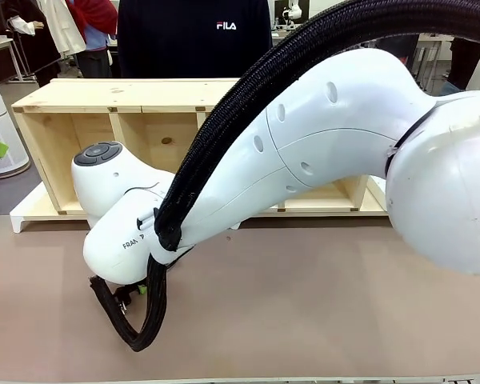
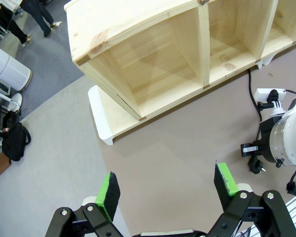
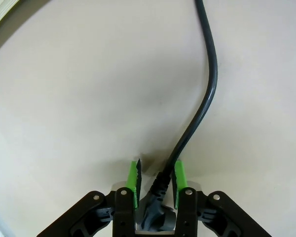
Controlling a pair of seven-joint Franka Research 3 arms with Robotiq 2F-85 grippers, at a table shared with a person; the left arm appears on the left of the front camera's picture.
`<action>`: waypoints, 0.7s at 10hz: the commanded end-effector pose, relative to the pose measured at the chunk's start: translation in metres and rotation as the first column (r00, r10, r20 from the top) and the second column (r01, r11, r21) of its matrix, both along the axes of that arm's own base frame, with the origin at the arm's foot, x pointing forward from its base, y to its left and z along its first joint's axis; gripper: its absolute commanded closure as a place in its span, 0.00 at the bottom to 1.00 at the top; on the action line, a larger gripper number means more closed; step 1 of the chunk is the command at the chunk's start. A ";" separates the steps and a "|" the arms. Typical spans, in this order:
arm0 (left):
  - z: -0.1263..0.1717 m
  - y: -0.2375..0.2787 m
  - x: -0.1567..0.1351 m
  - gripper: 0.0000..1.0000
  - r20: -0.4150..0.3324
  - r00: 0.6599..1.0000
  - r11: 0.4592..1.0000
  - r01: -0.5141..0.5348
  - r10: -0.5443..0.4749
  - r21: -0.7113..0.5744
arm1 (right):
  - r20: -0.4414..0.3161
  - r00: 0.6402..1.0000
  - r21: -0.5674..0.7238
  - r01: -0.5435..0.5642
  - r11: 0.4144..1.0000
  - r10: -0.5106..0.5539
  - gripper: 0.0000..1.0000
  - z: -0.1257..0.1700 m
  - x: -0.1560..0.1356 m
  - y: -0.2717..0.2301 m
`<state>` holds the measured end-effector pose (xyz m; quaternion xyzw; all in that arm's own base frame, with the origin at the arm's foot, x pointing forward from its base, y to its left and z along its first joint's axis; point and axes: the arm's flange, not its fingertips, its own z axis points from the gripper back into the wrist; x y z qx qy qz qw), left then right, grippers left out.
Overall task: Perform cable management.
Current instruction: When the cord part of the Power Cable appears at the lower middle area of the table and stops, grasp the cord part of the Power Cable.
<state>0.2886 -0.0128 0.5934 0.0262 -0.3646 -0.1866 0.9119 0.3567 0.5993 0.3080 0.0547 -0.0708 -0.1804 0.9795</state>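
Observation:
The cable (image 3: 209,84) is a thin black cord that curves down across the pale table to its black plug end. My right gripper (image 3: 157,170) is closing on that plug end, with the green pads (image 3: 133,178) on either side of it, low over the table. In the front view the right arm reaches across to the left and its wrist hides most of the right gripper (image 1: 136,293). From the left wrist view, the right gripper (image 2: 254,155) is at the black plug, and more cable (image 2: 250,91) runs along the table. My left gripper (image 2: 165,173) hangs open and empty high above the table.
A wooden shelf unit (image 1: 144,120) lies across the back of the brown table (image 1: 320,304). A white power strip (image 2: 269,93) sits by the shelf (image 2: 163,74). A person in a dark top (image 1: 194,32) stands behind it. The thick braided hose (image 1: 136,320) loops below the right wrist.

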 end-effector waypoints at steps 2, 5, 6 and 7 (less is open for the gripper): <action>0.000 0.001 0.000 0.00 0.000 1.000 1.000 -0.002 0.002 0.001 | 0.008 1.000 -0.031 -0.013 0.999 0.013 0.91 -0.001 0.000 0.007; 0.000 0.001 0.000 0.00 0.000 1.000 1.000 -0.002 0.002 0.001 | -0.004 1.000 -0.041 -0.017 0.999 0.017 1.00 0.001 0.000 0.006; 0.000 0.001 0.000 0.00 0.000 1.000 1.000 -0.002 0.002 0.001 | -0.003 1.000 -0.040 -0.018 0.999 0.018 1.00 0.001 0.000 0.006; 0.000 0.001 0.000 0.00 0.000 1.000 1.000 -0.002 0.002 0.001 | -0.001 1.000 -0.037 -0.022 0.999 0.022 1.00 0.000 0.001 0.005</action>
